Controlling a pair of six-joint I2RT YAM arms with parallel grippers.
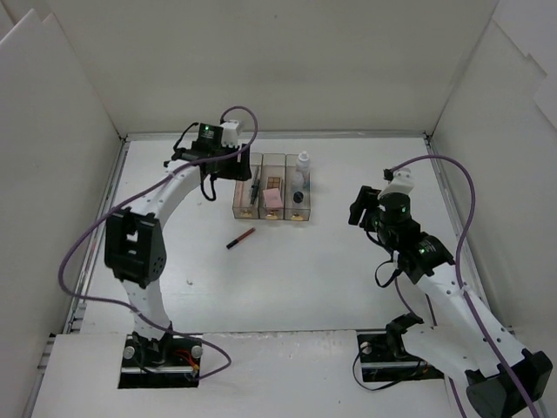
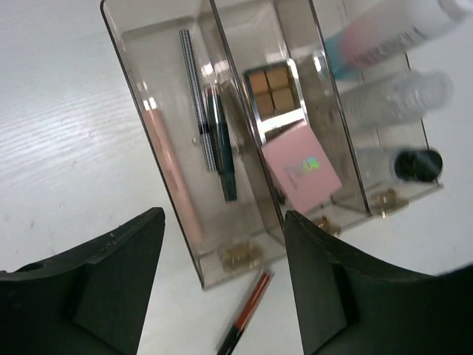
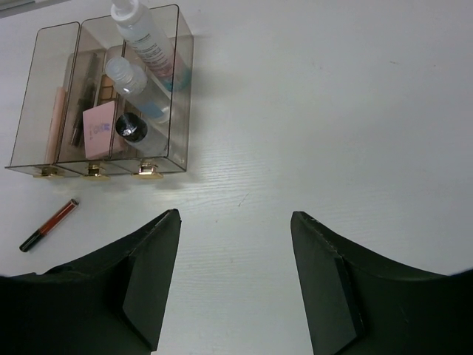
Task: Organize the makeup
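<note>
A red and black pencil lies loose on the table just in front of the clear three-compartment box. The box's left compartment holds a pink stick and dark pencils. Its middle compartment holds a brown eyeshadow palette and a pink square pad. Its right compartment holds a white-blue bottle and a black-capped vial. My left gripper is open and empty above the box's left part. My right gripper is open and empty over bare table, right of the box.
White walls enclose the table on the left, back and right. The loose pencil also shows in the left wrist view and in the right wrist view. A clear-capped bottle also lies in the right compartment.
</note>
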